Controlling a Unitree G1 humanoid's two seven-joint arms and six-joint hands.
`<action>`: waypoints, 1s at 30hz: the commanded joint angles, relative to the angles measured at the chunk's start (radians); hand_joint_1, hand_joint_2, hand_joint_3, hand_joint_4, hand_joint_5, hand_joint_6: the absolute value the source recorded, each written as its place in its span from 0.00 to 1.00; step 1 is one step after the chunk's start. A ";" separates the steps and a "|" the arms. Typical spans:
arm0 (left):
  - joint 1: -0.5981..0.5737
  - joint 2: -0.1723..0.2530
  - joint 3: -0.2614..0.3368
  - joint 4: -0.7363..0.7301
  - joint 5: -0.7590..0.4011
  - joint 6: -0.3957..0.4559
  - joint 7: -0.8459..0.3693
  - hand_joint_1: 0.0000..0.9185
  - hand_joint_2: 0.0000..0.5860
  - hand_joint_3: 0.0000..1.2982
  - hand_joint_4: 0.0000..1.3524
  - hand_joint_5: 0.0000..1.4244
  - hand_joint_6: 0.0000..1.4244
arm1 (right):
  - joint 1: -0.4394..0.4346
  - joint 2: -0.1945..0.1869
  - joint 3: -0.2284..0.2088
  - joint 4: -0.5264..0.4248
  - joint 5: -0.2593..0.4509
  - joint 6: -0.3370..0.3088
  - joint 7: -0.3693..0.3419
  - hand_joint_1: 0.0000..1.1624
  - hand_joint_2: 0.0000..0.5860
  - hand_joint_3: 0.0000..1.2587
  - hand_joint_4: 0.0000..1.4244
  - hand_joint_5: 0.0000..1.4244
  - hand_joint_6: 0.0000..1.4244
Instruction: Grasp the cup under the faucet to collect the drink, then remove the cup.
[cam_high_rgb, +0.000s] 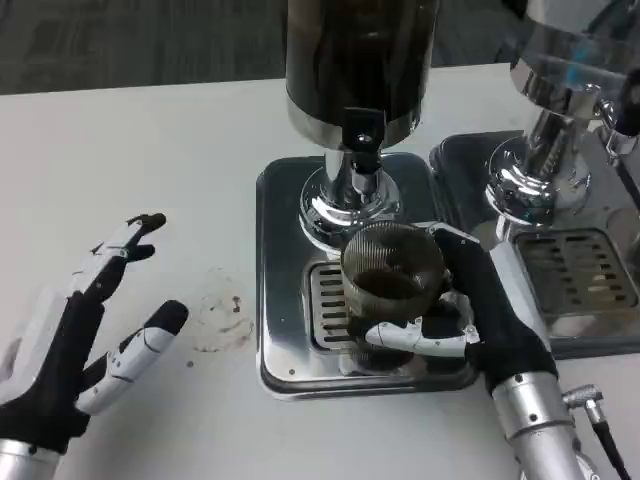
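A clear ribbed cup (392, 268) holding dark drink is held over the drip grille (325, 310) of the steel dispenser tray (275, 250), just in front of and below the faucet (361, 150). My right hand (470, 305) wraps around the cup from the right, its fingers (415, 337) curling across the cup's front. The dark drink tank (360, 60) rises above the faucet. My left hand (85, 335) hovers over the white table at the left, fingers spread, holding nothing.
A second steel dispenser (560, 110) with its own tray and grille (580, 270) stands at the right, close to my right forearm (535, 425). A small stain of drops (225, 315) marks the table left of the tray.
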 joint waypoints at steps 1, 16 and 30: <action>-0.018 0.007 -0.019 0.016 -0.002 -0.014 -0.011 0.00 0.30 0.13 0.00 0.14 0.04 | 0.030 0.001 -0.017 -0.097 0.007 0.005 -0.001 0.89 0.13 0.63 0.57 0.55 0.58; -0.015 0.007 -0.027 0.000 0.011 -0.027 0.013 0.00 0.30 0.14 0.01 0.15 0.05 | 0.116 -0.015 -0.031 -0.259 -0.006 0.028 0.022 0.89 0.13 0.64 0.57 0.56 0.60; 0.044 0.021 -0.009 -0.092 0.050 -0.009 0.028 0.00 0.30 0.13 0.00 0.14 0.04 | 0.234 -0.036 -0.026 -0.425 -0.002 0.047 0.099 0.89 0.13 0.64 0.58 0.56 0.60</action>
